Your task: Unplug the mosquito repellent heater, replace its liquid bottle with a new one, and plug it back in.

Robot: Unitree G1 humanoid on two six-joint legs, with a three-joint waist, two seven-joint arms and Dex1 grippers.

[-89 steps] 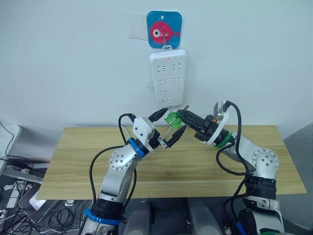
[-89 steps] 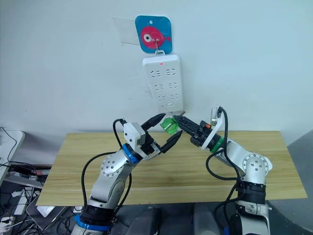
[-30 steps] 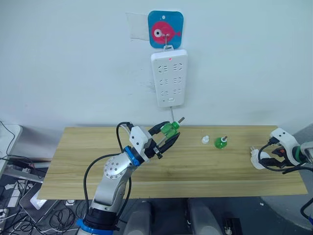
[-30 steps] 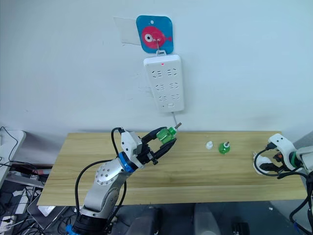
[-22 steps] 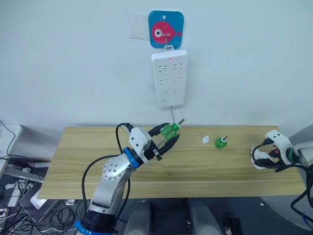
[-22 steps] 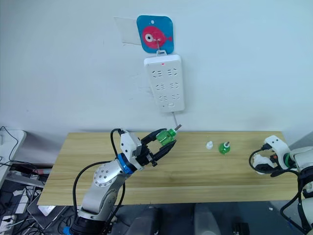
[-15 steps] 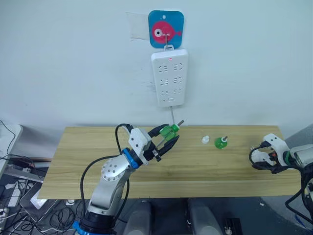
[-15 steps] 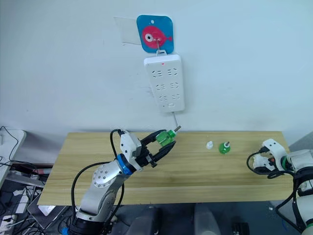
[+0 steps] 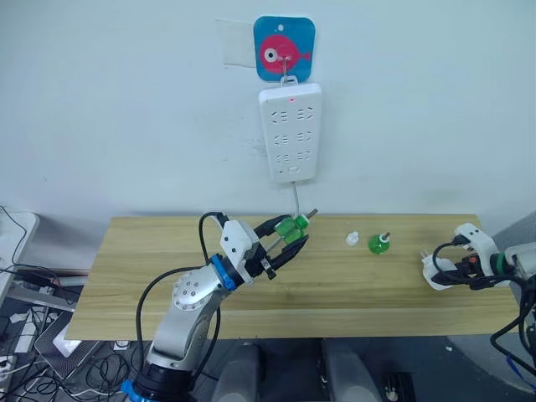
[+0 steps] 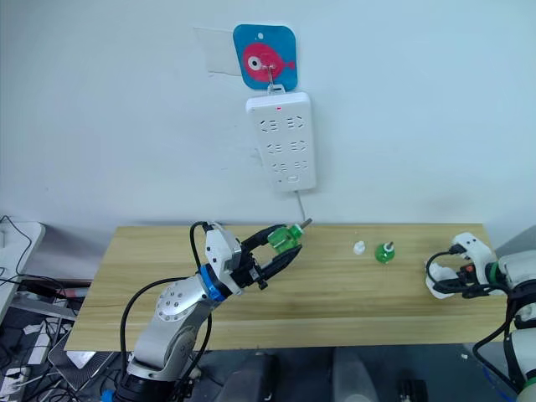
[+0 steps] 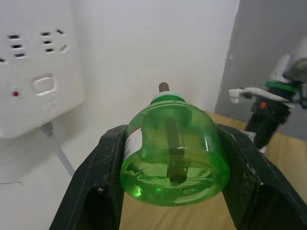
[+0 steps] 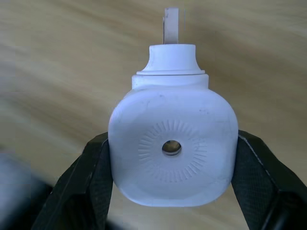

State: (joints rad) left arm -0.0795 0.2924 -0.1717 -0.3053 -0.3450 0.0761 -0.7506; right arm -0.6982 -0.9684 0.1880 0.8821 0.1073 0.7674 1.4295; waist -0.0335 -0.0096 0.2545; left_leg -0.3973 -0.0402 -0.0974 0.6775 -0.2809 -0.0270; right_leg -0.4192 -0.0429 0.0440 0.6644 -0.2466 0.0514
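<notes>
power strip (image 9: 291,131) hangs on wall above table (image 9: 126,276).

Place: I am standing in what is looking like a robot test lab.
Signs: a bare wooden worktop (image 9: 126,268) sitting against a blank white wall (image 9: 126,109), loose cables (image 9: 25,343) trailing on the floor, a hanging power strip (image 9: 290,132).

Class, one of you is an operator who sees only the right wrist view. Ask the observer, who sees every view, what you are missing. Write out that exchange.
Operator: I see the mosquito repellent heater between my fingers. What is the left gripper doing?
Observer: The left gripper is shut on a green bottle, raised above the table.
Operator: Is there another bottle?
Observer: A second green bottle stands on the table beside a small white cap.
</notes>
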